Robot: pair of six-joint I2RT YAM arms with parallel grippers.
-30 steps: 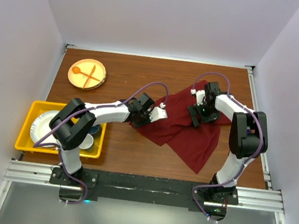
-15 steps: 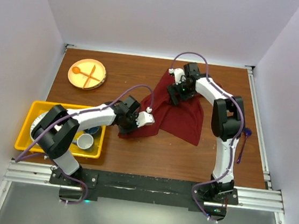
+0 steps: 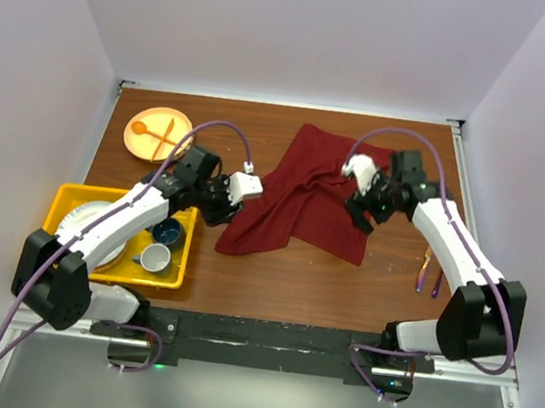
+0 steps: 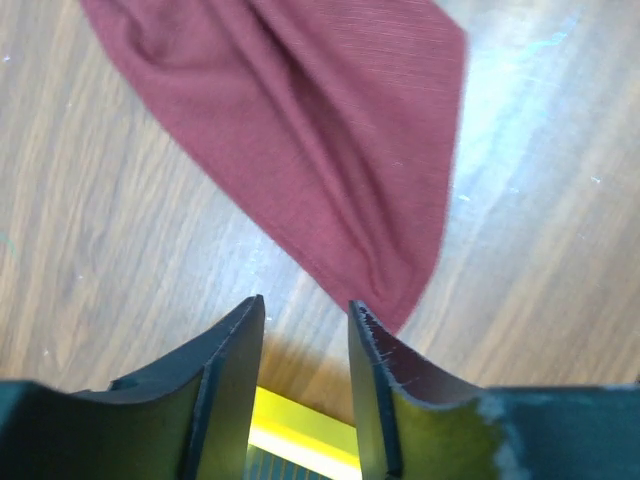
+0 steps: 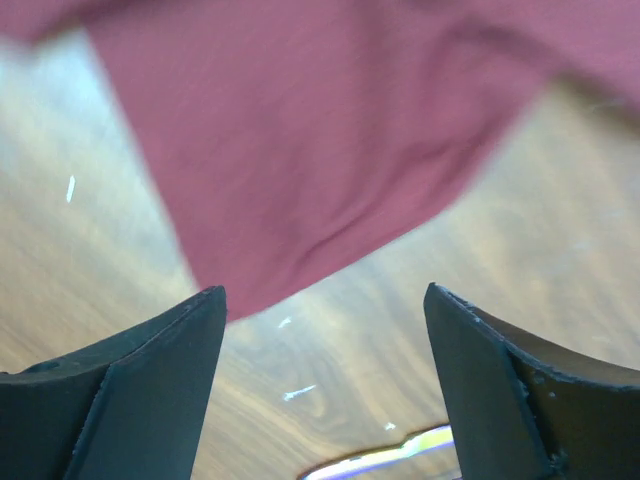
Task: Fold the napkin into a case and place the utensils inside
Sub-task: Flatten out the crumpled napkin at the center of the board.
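From above, the napkin (image 3: 303, 193) lies in the middle of the counter (image 3: 273, 283). It is dark red and bumpy, with folds in it, and it is not a neat packet. The left claw (image 3: 221, 210) is just beside the napkin's left edge, above the corner that points at the yellow tray (image 3: 44, 237). The right claw (image 3: 363, 217) is over the napkin's right edge. From up here I cannot tell if either claw touches the cloth. The utensils (image 3: 428, 278) lie on the counter by the right side, well apart from the napkin. They are thin and purple. An orange plate (image 3: 150, 151) sits at the far left. It has an orange spoon and fork on it. The tray holds a white plate and cups.

From the left wrist, the left claw (image 4: 305, 305) has a small gap between its two fingers, and nothing is in the gap. The napkin (image 4: 330, 130) runs down to a point just in front of the right finger. Bare wood of the counter (image 4: 100, 220) is on both sides. A bit of the tray (image 4: 300, 435) shows low down between the fingers.

From the right wrist, the right claw (image 5: 323, 293) is spread wide and holds nothing. The napkin (image 5: 320, 130) fills the top of the picture, and it looks blurry. Its edge ends close to the left finger. Below it is the counter (image 5: 560, 230).
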